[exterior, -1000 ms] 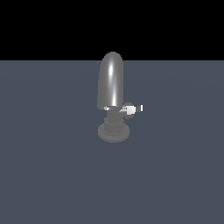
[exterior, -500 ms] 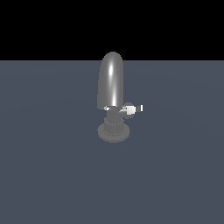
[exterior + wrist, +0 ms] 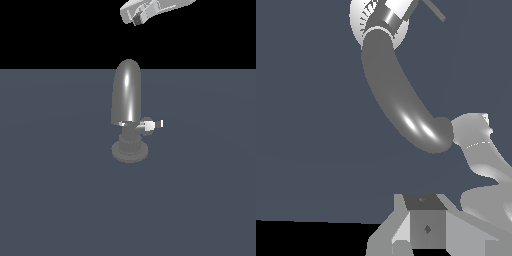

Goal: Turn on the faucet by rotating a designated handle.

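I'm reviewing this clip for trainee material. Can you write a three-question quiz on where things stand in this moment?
1. True or false: the gripper is touching the small grey lever handle with the white tip.
2. The gripper sits: A) beside the round ribbed base, B) high above the tall shiny grey bullet-shaped spout, C) on the floor.
3. In the exterior view, toward which side does the handle point?

Key: 1 false; 2 B; 3 the exterior view's right.
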Robot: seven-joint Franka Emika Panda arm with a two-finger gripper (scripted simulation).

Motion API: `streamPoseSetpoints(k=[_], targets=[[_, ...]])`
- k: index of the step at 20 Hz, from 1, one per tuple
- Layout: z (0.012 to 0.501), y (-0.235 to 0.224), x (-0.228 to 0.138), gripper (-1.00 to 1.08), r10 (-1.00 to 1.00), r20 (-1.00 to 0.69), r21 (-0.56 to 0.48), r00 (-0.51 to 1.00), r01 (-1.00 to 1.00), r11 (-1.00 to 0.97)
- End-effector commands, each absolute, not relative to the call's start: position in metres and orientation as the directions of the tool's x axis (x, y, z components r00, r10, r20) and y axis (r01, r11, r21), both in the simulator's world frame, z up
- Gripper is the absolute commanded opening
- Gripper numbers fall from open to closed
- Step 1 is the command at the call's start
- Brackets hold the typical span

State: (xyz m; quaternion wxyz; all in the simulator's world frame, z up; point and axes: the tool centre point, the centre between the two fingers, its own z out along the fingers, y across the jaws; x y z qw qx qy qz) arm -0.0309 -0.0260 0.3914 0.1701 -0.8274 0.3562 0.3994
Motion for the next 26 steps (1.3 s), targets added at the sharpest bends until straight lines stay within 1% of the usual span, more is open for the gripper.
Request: streamPoseSetpoints(k=[1, 7, 14, 26], targets=[[0.378, -0.032, -0.022, -1.00, -0.454, -0.817, 0.031, 0.355, -0.760, -0.649], [0.344, -0.047, -0.006, -1.00, -0.438, -0.880, 0.104, 0.183, -0.826, -0.555], [0.304, -0.063, 0.005, -1.00, -0.391, -0.920, 0.202, -0.014, -0.872, -0.445], [0.228, -0.085, 0.001, -1.00, -0.240, -0.907, 0.403, -0.346, -0.879, -0.256]])
